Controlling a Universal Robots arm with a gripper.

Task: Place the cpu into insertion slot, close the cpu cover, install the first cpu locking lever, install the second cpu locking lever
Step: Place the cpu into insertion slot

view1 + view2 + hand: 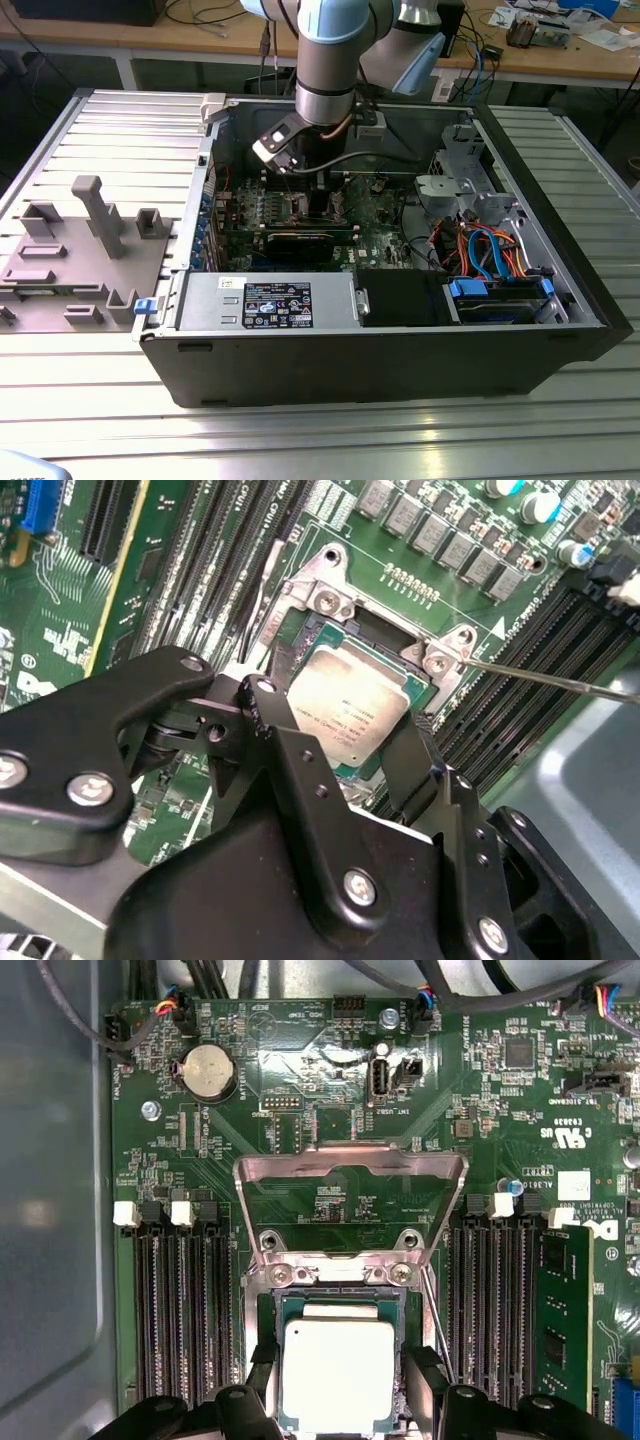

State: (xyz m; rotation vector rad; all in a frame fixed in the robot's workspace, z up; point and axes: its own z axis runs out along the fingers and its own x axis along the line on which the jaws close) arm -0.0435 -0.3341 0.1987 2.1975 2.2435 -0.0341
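So the arm (325,60) is reaching down into the open computer case (400,350), which is sitting on the ribbed metal desk (300,440). It looks like step one, getting the chip in, is what's going on here.

In the first wrist view the gripper (340,1358) is narrowed onto the cpu (338,1380). Its black fingers (262,705) press on two opposite edges, with the silver top facing up between them. The cpu is right at the insertion slot (335,1274), inside the metal rim. Honestly there's no telling from these angles whether it's fully bedded or a hair above the contacts.

The cpu cover (350,1158) is flipped back and lying open over the green motherboard (300,1090), on the far side of the slot from the gripper, so it's not closed yet. A thin locking lever (436,1315) runs along one side of the slot, between it and the memory slots (500,1300). It looks unlatched.

Judgement call: the placing part needs the chip flat and square in the slot, with no tilt, before the grip lets go. A corner riding up on the rim would be bad news for the contacts underneath. The fingers also sit tight against the slot's sides, so there's not much room to wiggle.
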